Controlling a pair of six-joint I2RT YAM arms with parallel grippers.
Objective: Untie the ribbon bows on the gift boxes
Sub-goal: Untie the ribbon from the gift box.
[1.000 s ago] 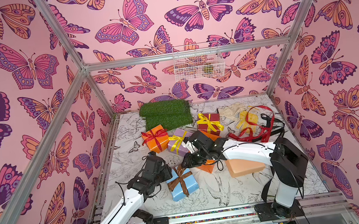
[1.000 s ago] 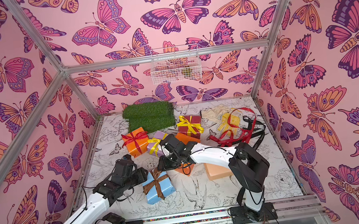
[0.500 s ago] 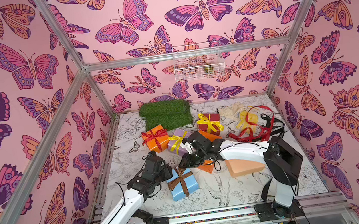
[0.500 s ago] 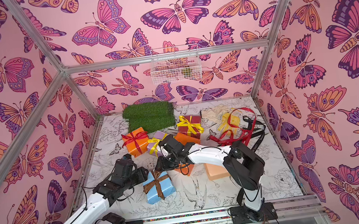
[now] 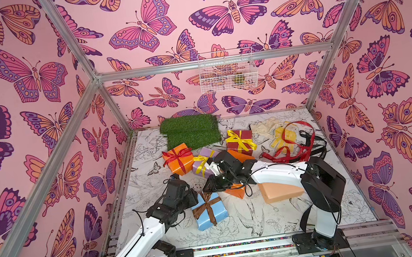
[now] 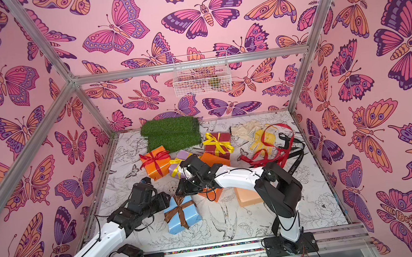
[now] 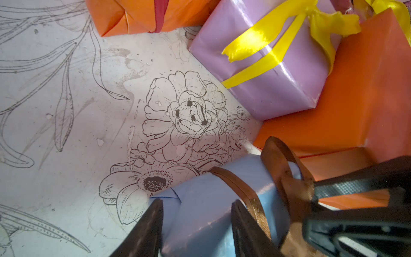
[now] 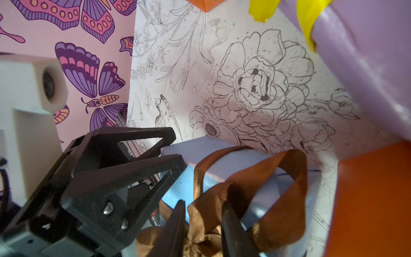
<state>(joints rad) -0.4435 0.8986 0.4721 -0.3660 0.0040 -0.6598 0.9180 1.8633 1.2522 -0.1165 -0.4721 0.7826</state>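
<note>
- Pink butterfly wallpaper (image 5: pixel 32 75) closes the cell on every side. Underfoot lies a white sheet (image 5: pixel 264 223) of line-drawn flowers and birds.
- The only writing I can read is the pale lettering on the loose black ribbon (image 6: pixel 295 166), right of centre in a top view. It begins "LOVE"; the rest is too small.
- At lower centre of both top views sits the pale blue box (image 5: pixel 216 217), glossy and crossed by the brown ribbon bow (image 5: pixel 207 204). The bow is tied, with its loops standing up.
- My left gripper (image 7: pixel 198 202) clamps one end of that box, with a finger pressed to the paper on each side.
- My right gripper (image 8: pixel 203 202) straddles a strand of the bow beside the knot. The ribbon fills the gap, but I cannot tell whether it is pinched.
- Up-frame are three tied parcels:
  - the orange box (image 5: pixel 177 164) with its red bow (image 5: pixel 177 153);
  - the lilac box (image 7: pixel 278 89) with its yellow ribbon (image 7: pixel 262 42);
  - the dark red box (image 5: pixel 247 133) with its yellow bow (image 5: pixel 238 138).
- The bare orange box (image 5: pixel 235 192) lies under my right arm, and the peach box (image 5: pixel 279 192) is just right of it.
- The loose red ribbon (image 5: pixel 285 156) is heaped with the black one by the yellow glove (image 5: pixel 282 137).
- Since a second ago my right gripper has slid left across the frame onto the bow and its jaws have drawn in slightly. My left arm and every box sit as they were.
</note>
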